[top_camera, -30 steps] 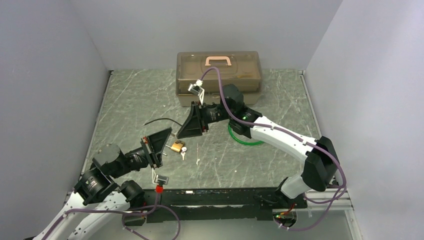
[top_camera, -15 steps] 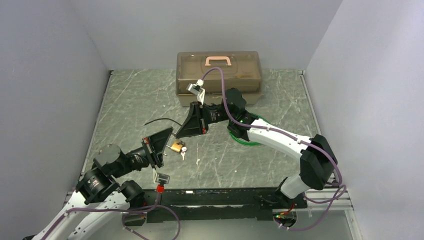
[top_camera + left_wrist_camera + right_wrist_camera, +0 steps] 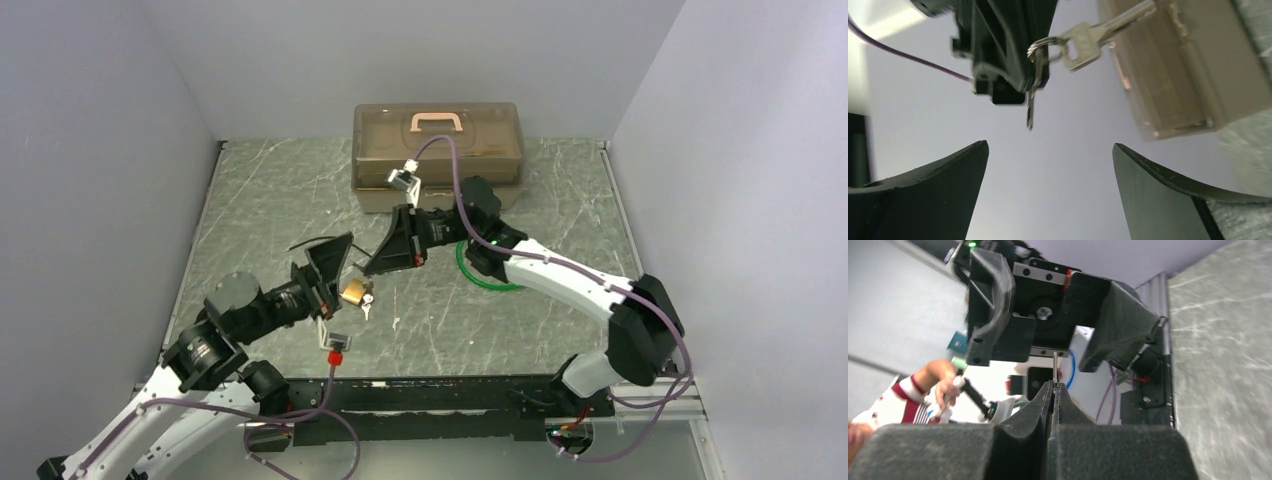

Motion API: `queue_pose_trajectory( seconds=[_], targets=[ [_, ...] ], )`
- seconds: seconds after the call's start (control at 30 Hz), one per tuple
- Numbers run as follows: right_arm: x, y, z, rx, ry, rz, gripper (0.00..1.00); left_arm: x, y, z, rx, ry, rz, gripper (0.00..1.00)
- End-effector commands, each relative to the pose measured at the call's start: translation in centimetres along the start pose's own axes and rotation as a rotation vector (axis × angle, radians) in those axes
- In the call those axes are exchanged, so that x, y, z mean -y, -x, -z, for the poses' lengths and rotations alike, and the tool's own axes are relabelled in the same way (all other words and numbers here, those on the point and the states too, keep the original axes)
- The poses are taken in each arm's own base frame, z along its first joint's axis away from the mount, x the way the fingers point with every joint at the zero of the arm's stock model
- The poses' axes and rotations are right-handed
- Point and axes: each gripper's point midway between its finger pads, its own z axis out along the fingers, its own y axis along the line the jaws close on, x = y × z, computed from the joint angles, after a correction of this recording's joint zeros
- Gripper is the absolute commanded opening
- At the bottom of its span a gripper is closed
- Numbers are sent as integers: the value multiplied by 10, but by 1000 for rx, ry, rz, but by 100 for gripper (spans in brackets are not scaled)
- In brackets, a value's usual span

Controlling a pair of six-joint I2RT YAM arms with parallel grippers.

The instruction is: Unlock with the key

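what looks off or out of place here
One thing: the left gripper stands open, so nothing steadies the padlock. The right gripper is shut on a thin metal blade, seemingly a key on a separate ring, not the inserted key.

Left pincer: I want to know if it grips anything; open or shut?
Open: the left pincer shows fingers wide apart in its wrist view, keys beyond them.
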Motion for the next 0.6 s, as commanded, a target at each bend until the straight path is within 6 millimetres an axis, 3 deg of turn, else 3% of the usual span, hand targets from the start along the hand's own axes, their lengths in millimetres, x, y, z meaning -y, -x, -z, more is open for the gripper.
queue_pose_trajectory(
  seconds=[0.0,0.03,0.13,0.23,0.3,0.47,0.57],
  targets=[
    [2,14,32,46,-230,129,0,2,-30,-2,-110,-86,413,100],
    [9,12,41,47,-316,128,0,2,-33,-6,-123,-119,541,99],
    [24,11,80,108,-594,158,0,35,-21,-25,-136,-360,914,99],
    [13,13,120,224,-797,205,0,64,7,-49,-84,-551,1172,99],
    [-6,12,149,323,-888,232,0,78,25,-71,-42,-636,1308,99],
    [-47,12,199,551,-1009,257,0,108,65,-121,135,-883,1457,99],
    [-71,18,224,661,-1071,282,0,136,83,-143,192,-1005,1401,100]
  ],
)
